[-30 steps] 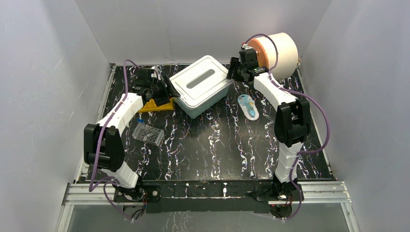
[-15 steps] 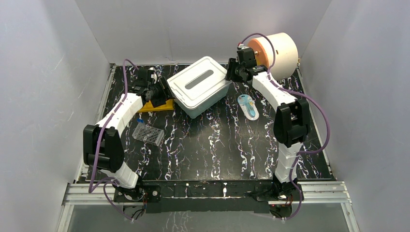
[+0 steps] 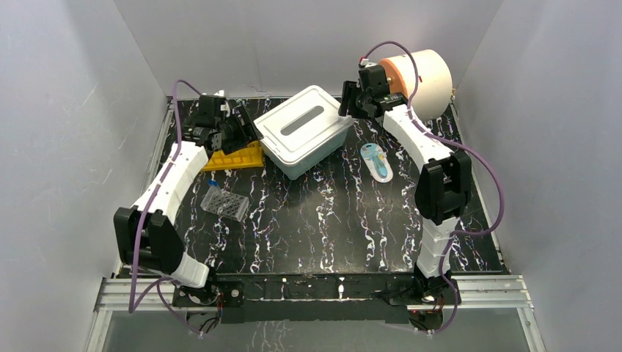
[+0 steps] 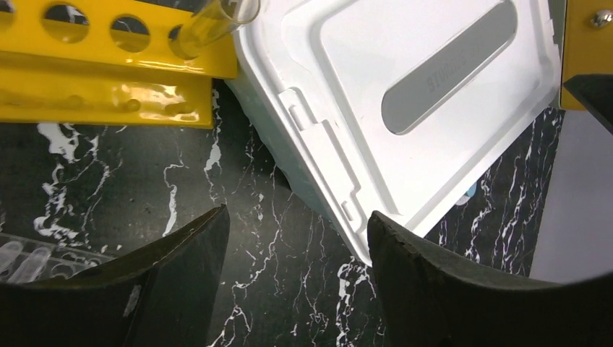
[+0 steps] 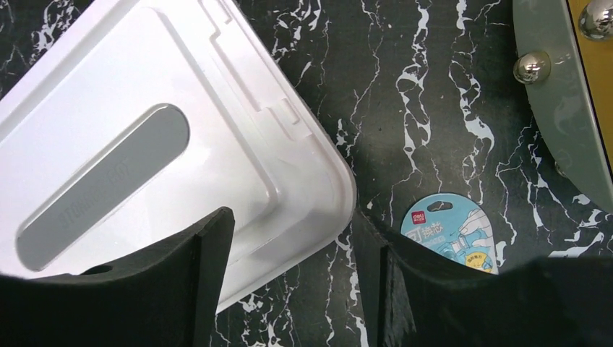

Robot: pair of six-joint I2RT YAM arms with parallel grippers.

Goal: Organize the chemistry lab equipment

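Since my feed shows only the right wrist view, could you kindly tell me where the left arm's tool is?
Observer: The left tool is open, above where the yellow holed rack nears the white lidded box.
Operator: Thank you; is anything in the rack?
Observer: One clear tube sits in the hole nearest the box.
Operator: Anything else nearby?
Observer: A clear tray lies nearer the arm bases, apart from the rack.

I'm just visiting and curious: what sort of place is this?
Probably a robot test booth staged as a chemistry bench: plain white walls around a black marbled table, a yellow holed tube rack, a clear tube tray.
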